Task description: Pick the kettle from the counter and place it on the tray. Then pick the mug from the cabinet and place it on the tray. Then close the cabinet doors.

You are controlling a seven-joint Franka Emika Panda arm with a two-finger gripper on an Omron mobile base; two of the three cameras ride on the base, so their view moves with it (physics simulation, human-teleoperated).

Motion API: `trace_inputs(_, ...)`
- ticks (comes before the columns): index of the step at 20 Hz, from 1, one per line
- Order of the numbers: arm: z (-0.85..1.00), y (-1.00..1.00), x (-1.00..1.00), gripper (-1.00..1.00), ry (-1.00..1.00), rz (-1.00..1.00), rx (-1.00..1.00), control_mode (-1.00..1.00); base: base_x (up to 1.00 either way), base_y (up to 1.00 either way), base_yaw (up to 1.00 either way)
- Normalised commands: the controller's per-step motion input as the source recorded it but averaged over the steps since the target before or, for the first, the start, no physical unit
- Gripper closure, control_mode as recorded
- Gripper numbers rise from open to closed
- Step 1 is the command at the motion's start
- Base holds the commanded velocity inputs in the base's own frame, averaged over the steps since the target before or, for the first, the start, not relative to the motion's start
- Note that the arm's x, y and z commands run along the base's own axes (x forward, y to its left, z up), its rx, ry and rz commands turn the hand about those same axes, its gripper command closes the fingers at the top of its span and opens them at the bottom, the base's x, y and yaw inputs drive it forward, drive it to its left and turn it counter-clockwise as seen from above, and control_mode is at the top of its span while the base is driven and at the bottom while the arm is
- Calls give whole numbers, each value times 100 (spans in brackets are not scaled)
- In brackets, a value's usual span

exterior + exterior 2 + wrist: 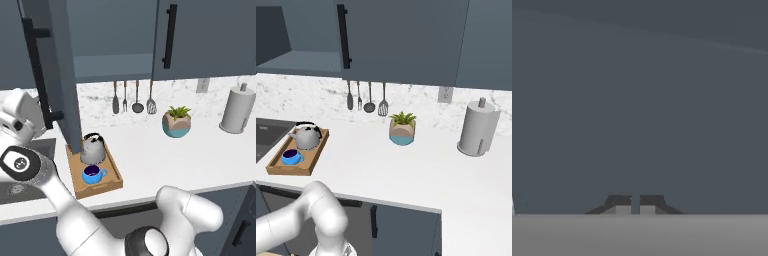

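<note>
Hand view: end effector [635,204] closed, facing door [637,100].

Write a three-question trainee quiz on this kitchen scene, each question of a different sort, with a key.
1. True or false: the kettle and the mug both sit on the tray.
2. Multiple choice: what stands on the counter between the plant pot and the right edge of the right base view? A) a toaster B) a paper towel roll C) a bottle
3. Fill in: the left cabinet door stands ____, and the pincer is shut, facing a flat dark grey surface.

Key: 1 true; 2 B; 3 open
</note>
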Motion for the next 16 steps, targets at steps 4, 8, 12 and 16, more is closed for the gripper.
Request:
trace_inputs(4, 38, -100, 7, 100, 0, 0, 1, -100, 0, 0, 0)
trace_inputs(8, 36, -100, 29, 100, 2, 1, 5, -100, 0, 0, 0)
trace_inputs(12, 51, -99, 57, 100, 4, 11, 12, -100, 0, 0, 0)
trace_inputs(16, 60, -85, 57, 100, 23, 16, 12, -100, 0, 0, 0)
